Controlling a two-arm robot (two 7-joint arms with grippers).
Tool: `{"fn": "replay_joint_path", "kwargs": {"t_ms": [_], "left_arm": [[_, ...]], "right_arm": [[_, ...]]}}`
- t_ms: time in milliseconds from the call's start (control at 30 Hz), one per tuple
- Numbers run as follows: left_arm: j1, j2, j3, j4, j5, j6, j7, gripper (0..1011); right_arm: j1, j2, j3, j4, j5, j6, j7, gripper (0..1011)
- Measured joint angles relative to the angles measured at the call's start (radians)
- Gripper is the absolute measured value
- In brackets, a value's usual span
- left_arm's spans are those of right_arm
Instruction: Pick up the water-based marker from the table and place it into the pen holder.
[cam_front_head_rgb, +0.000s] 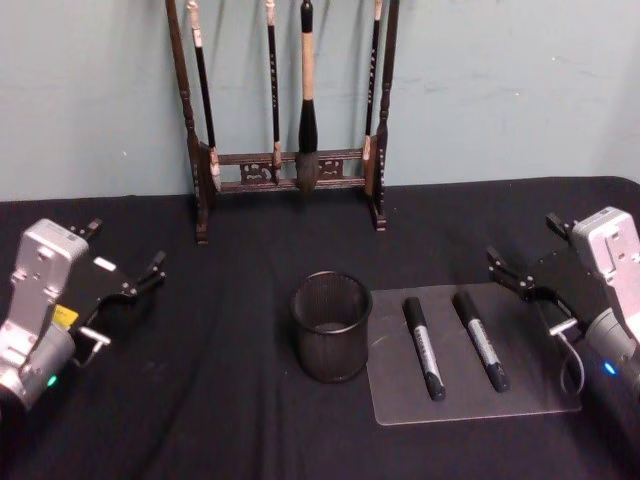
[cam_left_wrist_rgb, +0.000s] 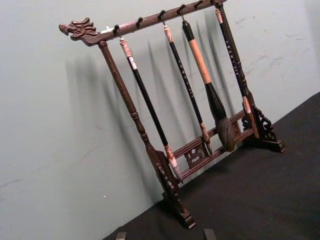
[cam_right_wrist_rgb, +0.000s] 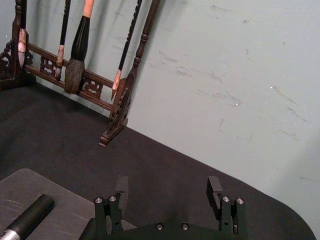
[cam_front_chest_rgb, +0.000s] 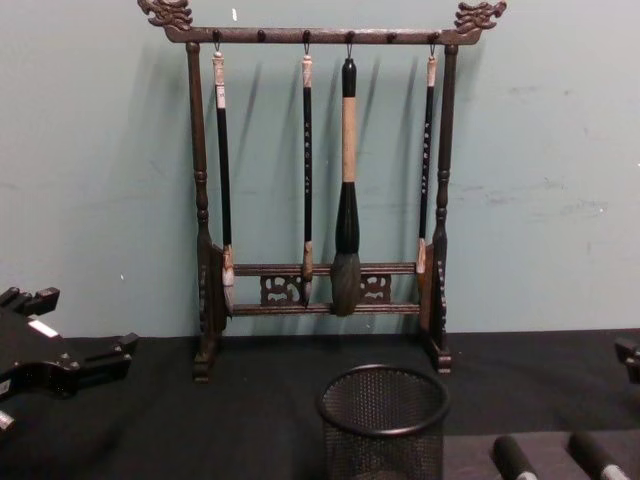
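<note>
Desk (cam_front_head_rgb: 240, 420), black cloth top, carrying the items below.

Pen holder (cam_front_head_rgb: 331, 325): round black mesh cup, upright, about the middle of the desk.

Mat (cam_front_head_rgb: 520, 395): pale grey sheet, flat, toward the front right of the desk, its left edge hard by the pen holder's base (touching or not, I cannot tell).

Water-based marker (cam_front_head_rgb: 423, 347): black barrel, white label, lying flat on the mat's left half, the nearer one to the pen holder.

Second marker (cam_front_head_rgb: 481, 339): same kind, flat on the mat beside the first, roughly parallel, a gap between them.

Brush rack (cam_front_head_rgb: 290, 170): dark wood, dragon-carved ends, standing at the back edge of the desk against the pale green wall (cam_front_head_rgb: 500, 90); four brushes (cam_front_head_rgb: 306, 110) hang from it.

Left gripper (cam_front_head_rgb: 128, 245): mine, held above the left side of the desk, well apart from the pen holder; fingers spread, nothing between them.

Right gripper (cam_front_head_rgb: 523, 240): mine, above the right side of the desk, just past the mat's back right corner; fingers spread wide (bare cloth between them), grasping nothing.
</note>
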Motion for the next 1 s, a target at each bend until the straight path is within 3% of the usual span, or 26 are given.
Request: {"fn": "replay_joint_path", "kwargs": {"t_ms": [1000], "left_arm": [[0.000, 0.000, 0.000, 0.000, 0.000, 0.000, 0.000, 1001]], "right_arm": [[0.000, 0.000, 0.000, 0.000, 0.000, 0.000, 0.000, 1002]]}}
